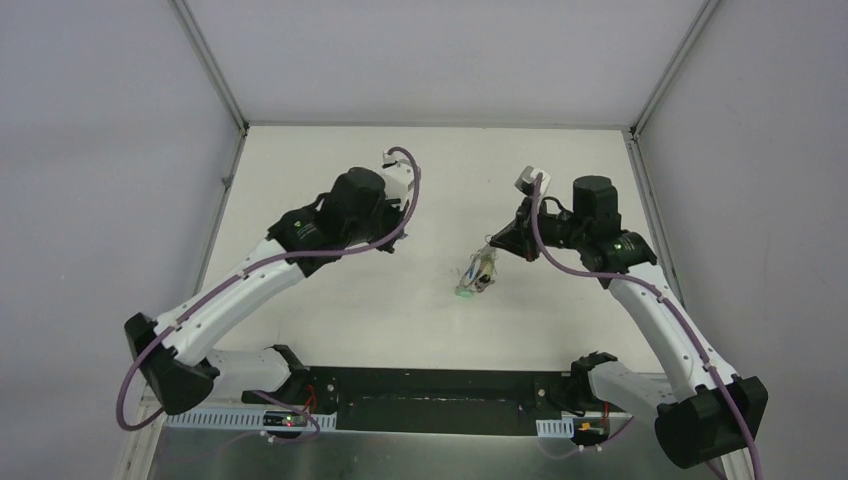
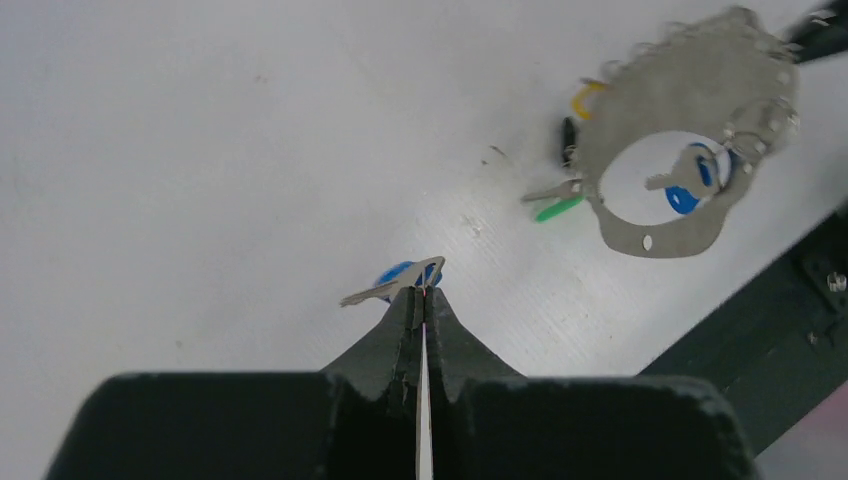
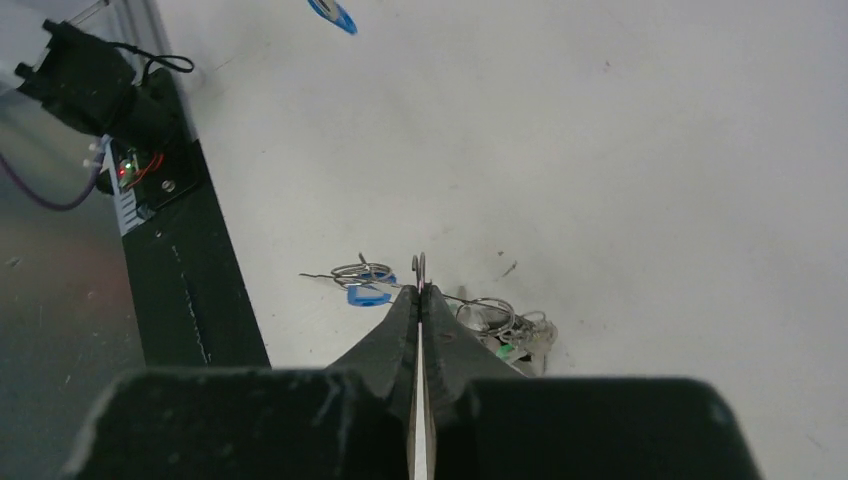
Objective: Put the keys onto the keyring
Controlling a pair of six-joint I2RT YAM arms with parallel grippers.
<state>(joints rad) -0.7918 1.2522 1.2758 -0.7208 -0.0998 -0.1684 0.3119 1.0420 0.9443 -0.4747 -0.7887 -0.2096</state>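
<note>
The keyring is a flat grey loop with a wide hole, held above the middle of the tabletop, a little toward its right edge. From above it shows as a slanted loop. The right gripper has its fingers pressed together on the ring's thin rim, with no gap showing between them.

Small keys dangle from the rim. A green-headed key and a yellow-headed key hang on the side nearer the left arm, and a blue-tagged key shows through the hole. Whether the lowest of them touch the tabletop cannot be told.

Well apart from the ring, nearer the tabletop's left edge, the left gripper has its fingers closed on a separate blue-headed key. It pinches the key near the head, so the silver blade sticks out sideways over the bare surface. Along the near edge runs the black base rail that carries both arms.
</note>
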